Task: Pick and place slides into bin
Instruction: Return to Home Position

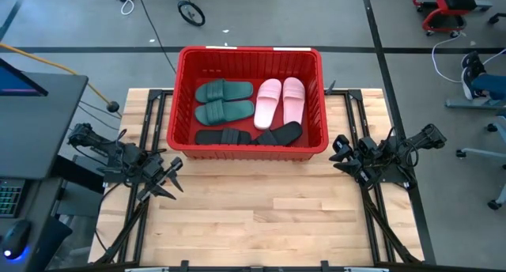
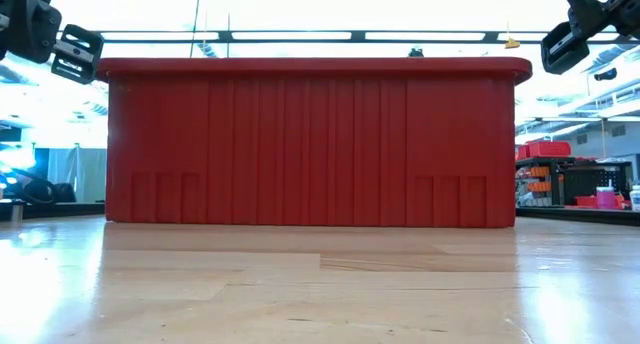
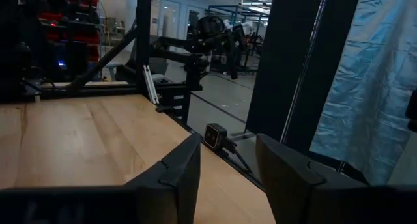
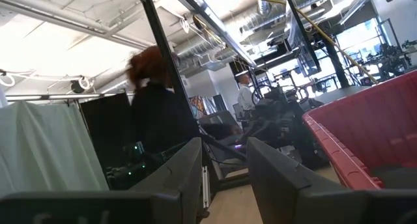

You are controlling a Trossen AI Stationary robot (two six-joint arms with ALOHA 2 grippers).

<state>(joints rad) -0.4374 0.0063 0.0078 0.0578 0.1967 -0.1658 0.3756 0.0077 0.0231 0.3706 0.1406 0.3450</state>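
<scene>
Left hand (image 1: 171,179) and right hand (image 1: 341,155) released, empty; bin (image 1: 183,98) holds black slides (image 1: 249,135).

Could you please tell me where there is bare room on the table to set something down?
The table is bare in front of the red bin, between the left gripper and right gripper. Inside is crowded: green slides, pink slides, black slides.

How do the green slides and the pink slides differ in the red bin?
The green slides are dark, the pink slides pale. The green slides lie crosswise in the bin, the pink slides front to back. The green slides sit in the left half, the pink slides right of them. Both pairs lie side by side, straps up, inside the bin.
</scene>
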